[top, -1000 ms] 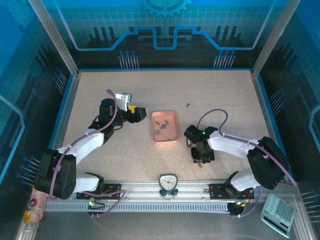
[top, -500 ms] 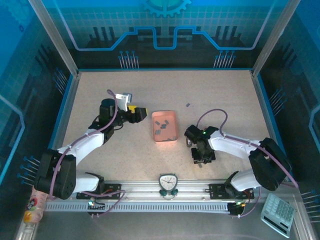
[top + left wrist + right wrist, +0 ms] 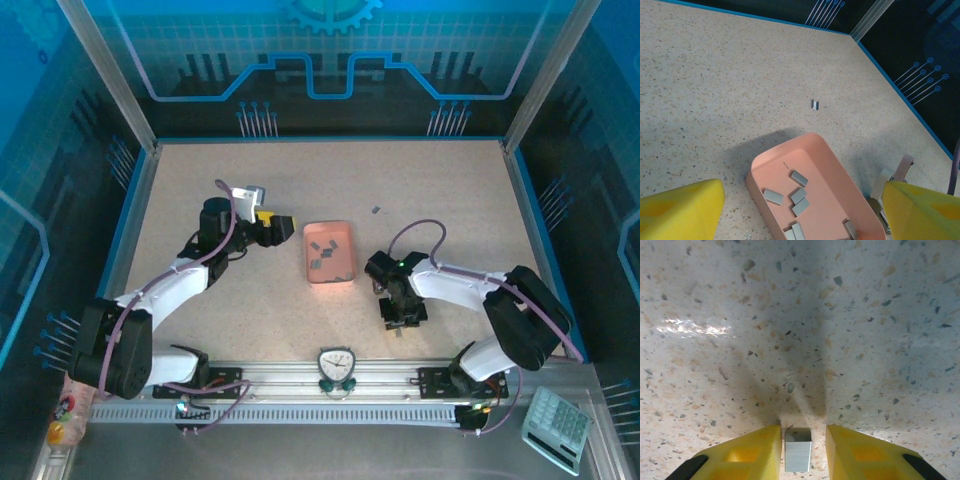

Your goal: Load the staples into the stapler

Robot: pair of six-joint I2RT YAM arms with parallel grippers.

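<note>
"Left gripper (image 3: 801, 187)?"
"Jaws wide apart, just left of the pink tray (image 3: 826, 167) of staples (image 3: 799, 195)."
"Right gripper (image 3: 803, 432)?"
"Nearly closed, one staple strip (image 3: 798, 452) between its fingers, over the table (image 3: 790, 315). Pinched? No."

A pink tray (image 3: 330, 225) lies near the middle of the speckled table (image 3: 450, 190), with several dark staples (image 3: 322, 254) scattered inside it. One more small dark strip (image 3: 376, 210) lies alone beyond the tray's far right corner. The left gripper (image 3: 285, 228) is just left of the tray, pointing toward it. The right gripper (image 3: 400, 322) points down at the table, to the near right of the tray.
</note>
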